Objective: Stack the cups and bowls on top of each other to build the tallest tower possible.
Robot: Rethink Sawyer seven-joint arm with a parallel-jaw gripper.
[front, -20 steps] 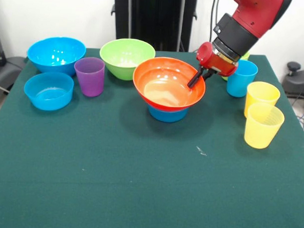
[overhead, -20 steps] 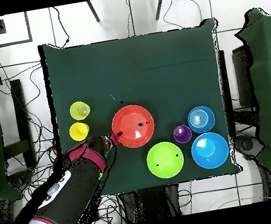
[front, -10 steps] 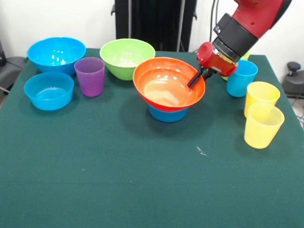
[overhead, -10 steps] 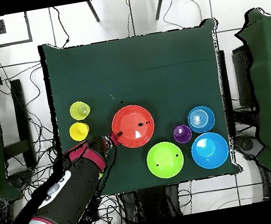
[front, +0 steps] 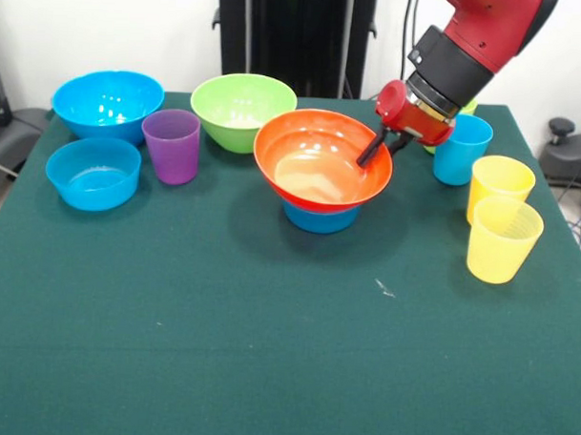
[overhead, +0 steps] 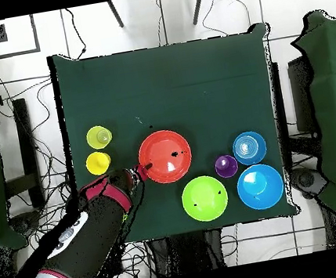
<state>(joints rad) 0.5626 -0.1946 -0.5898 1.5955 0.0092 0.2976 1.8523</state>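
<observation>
The gripper (front: 372, 151) is clamped on the orange bowl (front: 316, 171) rim, seating it on a blue bowl (front: 319, 218). Next it should probably release and fetch the purple cup (front: 172, 146), left of the orange bowl.

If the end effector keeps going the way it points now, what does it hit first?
Probably the inside wall of the orange bowl. The end effector slants down over that bowl's rim, though depth is hard to judge from the front view.
</observation>
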